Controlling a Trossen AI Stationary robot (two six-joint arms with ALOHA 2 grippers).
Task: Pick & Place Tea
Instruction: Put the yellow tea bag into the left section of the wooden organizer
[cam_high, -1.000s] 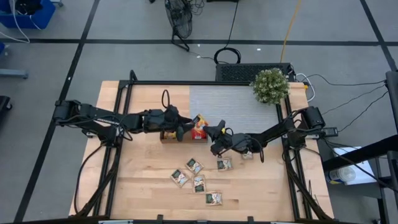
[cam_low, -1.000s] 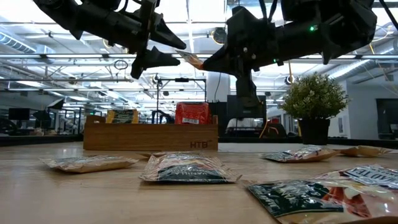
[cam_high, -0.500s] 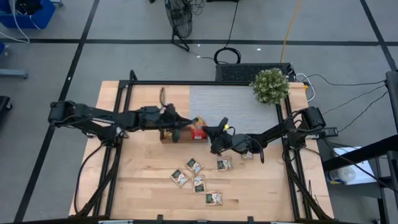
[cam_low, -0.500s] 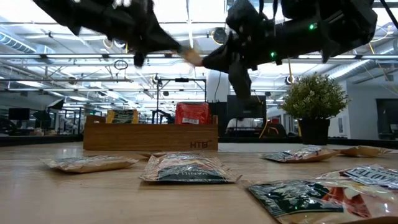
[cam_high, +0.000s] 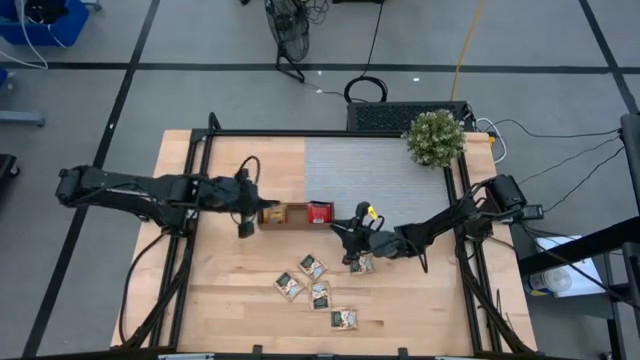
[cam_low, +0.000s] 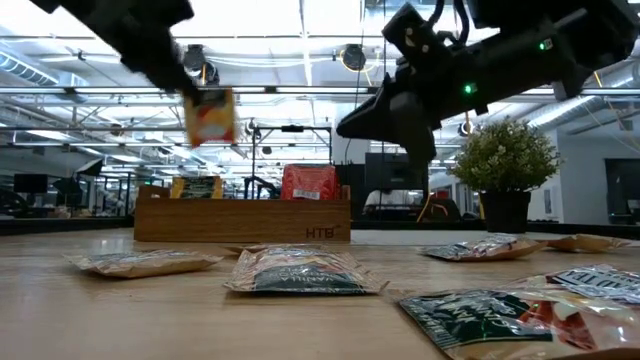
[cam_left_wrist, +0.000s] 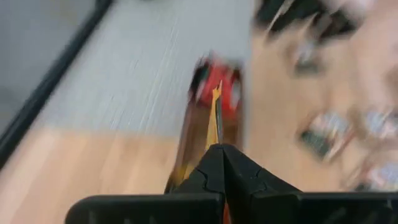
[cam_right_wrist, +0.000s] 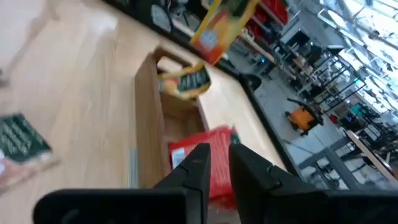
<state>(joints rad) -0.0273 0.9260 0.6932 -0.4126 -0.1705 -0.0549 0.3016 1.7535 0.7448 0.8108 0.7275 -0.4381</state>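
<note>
Low view showed the left gripper (cam_low: 190, 88) pinched shut on an orange sachet (cam_low: 210, 117), held in the air above the tray's (cam_low: 240, 220) left end. The right gripper (cam_right_wrist: 214, 163), narrowly parted and empty, hovered near the tray's red sachet (cam_right_wrist: 208, 163).

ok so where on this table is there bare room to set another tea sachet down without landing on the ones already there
Bare wood lies on the table's left side, in front of the left arm and left of the green sachets. The grey mat between the wooden tray and the plant is also free. It is crowded at centre front, around those sachets and the right gripper.
</note>
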